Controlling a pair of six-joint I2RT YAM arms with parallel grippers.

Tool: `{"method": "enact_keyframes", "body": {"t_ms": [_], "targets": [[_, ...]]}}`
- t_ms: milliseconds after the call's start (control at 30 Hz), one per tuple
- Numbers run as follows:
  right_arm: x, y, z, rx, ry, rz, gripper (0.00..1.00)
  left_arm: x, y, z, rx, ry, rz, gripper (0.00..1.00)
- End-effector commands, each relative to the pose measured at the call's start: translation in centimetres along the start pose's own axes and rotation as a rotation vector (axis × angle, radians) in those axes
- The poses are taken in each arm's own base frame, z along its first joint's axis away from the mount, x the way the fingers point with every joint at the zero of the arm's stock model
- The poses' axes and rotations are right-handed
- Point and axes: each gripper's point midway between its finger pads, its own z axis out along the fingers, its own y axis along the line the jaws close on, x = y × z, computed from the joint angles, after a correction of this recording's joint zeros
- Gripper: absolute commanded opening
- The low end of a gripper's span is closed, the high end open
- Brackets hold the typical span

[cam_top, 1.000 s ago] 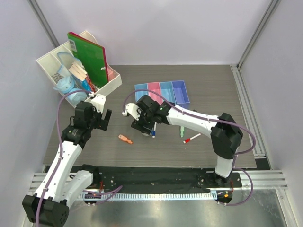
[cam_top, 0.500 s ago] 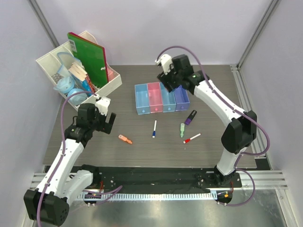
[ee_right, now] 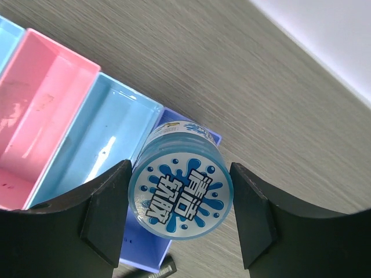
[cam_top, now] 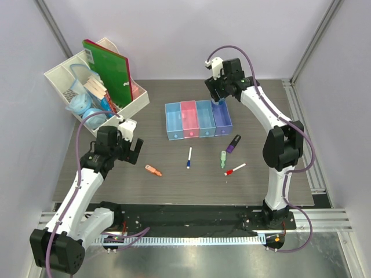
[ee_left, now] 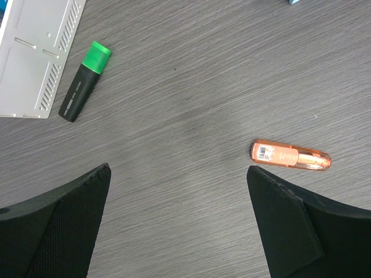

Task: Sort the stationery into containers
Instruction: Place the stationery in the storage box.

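Swinging away from the middle of the table, where it hung a second ago, the right arm now reaches to the far end of the bins (cam_top: 198,119). The right gripper (cam_top: 222,92) is poised over the purple bin (cam_top: 221,120). Its fingers are clamped on a round pale blue tub (ee_right: 181,194) with a splash label. The tub hangs above the far corner of the purple bin, beside the neighbouring blue bin (ee_right: 93,145).

The left gripper (cam_top: 128,147) has eased slightly toward the table's centre, and its fingers are spread wide with nothing between them. The orange marker (ee_left: 291,157) lies on the table (cam_top: 174,185) just off its right finger, and a green-capped black highlighter (ee_left: 84,81) lies near a white slotted panel (ee_left: 29,58).

On the open table in front of the bins lie the blue-white pen (cam_top: 189,157), green marker (cam_top: 223,158), red-white pen (cam_top: 235,169) and purple-black marker (cam_top: 233,143), all apart from one another.
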Motion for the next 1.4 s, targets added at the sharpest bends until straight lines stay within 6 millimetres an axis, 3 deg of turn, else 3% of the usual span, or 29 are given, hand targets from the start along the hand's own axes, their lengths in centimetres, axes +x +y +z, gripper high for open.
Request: {"method": "enact_keyframes", "body": {"t_ms": [0, 433, 933, 1033, 1133, 1367], "targets": [[-2.9, -2.3, -0.3, 0.036, -0.119, 0.05, 0.01, -0.4, -0.1, 0.0, 0.007, -0.032, 0.005, 1.0], [1.3, -1.0, 2.6, -0.005, -0.053, 0.071, 0.01, 0.1, -0.5, 0.5, 0.024, -0.019, -0.007, 1.0], [3.1, 0.1, 4.1, -0.04, -0.026, 0.098, 0.01, 0.5, -0.7, 0.8, 0.034, -0.01, -0.013, 1.0], [3.2, 0.0, 4.1, -0.038, -0.028, 0.096, 0.07, 0.5, -0.7, 0.7, 0.035, -0.011, -0.012, 1.0], [3.2, 0.1, 4.1, -0.041, -0.029, 0.097, 0.21, 0.5, -0.8, 0.6, 0.035, -0.012, -0.015, 1.0], [3.1, 0.0, 4.0, -0.034, -0.03, 0.094, 0.32, 0.6, -0.9, 0.7, 0.043, -0.011, -0.015, 1.0]]}}
